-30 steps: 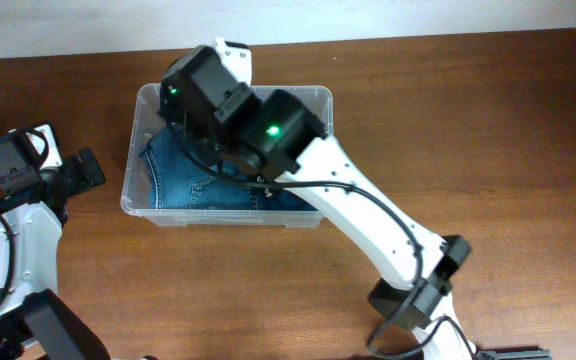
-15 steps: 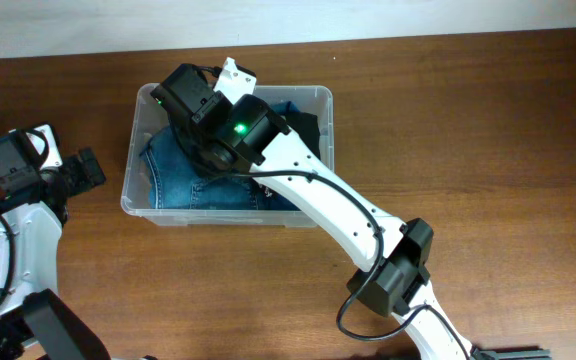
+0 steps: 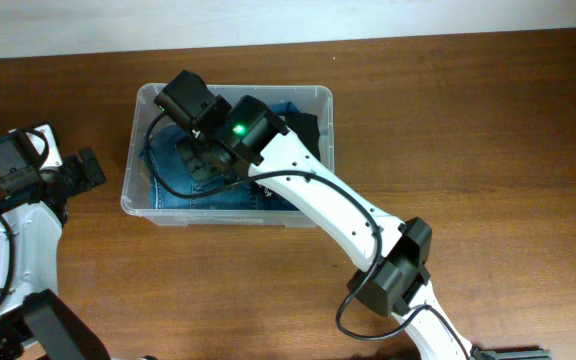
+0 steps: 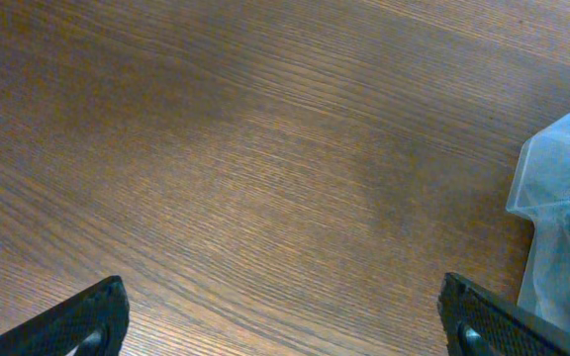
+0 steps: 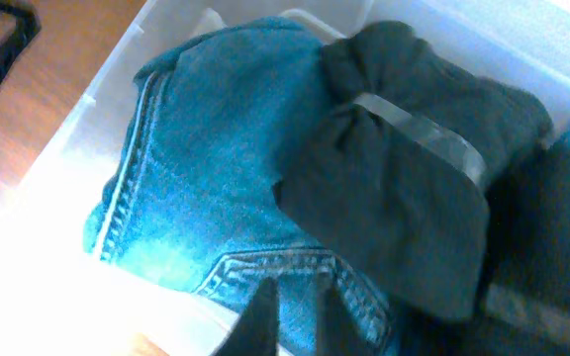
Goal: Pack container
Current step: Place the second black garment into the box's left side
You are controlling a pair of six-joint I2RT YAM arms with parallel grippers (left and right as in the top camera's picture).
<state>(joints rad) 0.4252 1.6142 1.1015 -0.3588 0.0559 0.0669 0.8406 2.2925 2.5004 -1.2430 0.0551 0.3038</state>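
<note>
The clear plastic container [image 3: 308, 93] stands left of the table's middle. Folded blue jeans [image 3: 168, 182] and a black garment [image 3: 300, 128] lie in it. My right gripper [image 3: 200, 158] reaches down into the container over the jeans. In the right wrist view its fingertips [image 5: 297, 321] are close together with nothing between them, just above the jeans [image 5: 206, 168] and next to the black garment [image 5: 404, 198]; the container's rim [image 5: 77, 109] shows at left. My left gripper [image 3: 93, 168] is open and empty [image 4: 285, 336] over bare wood, left of the container [image 4: 562, 198].
The wooden table [image 3: 488, 150] stretches to the right of the container. My right arm's white link [image 3: 338, 215] crosses the container's front right corner. A pale wall runs along the table's far edge.
My right wrist has swung down into the container over the jeans; the white part seen behind the far rim no longer shows. The left arm has not moved.
</note>
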